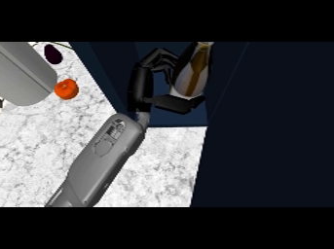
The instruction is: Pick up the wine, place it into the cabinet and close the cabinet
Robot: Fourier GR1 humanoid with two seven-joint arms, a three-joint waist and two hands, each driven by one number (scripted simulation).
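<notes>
Now we hold the wine bottle (192, 73) in our left hand (149, 82), fingers (180, 103) and thumb curled round its lower body, inside the dark cabinet (270, 121) opening beyond the tabletop (33, 151). Placing looks under way; next we judge the bottle must stand upright, then release, withdraw, close. Our right hand is out of view.

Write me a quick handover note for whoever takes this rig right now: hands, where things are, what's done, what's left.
Only one hand shows, black, fingers and thumb curled round the white wine bottle with gold label; it is the left one. No second hand in view.
Bottle is upright inside the dark navy cabinet, still held.
Done: bottle picked up and brought into the cabinet.
Left: release, withdraw, close the cabinet.
</notes>
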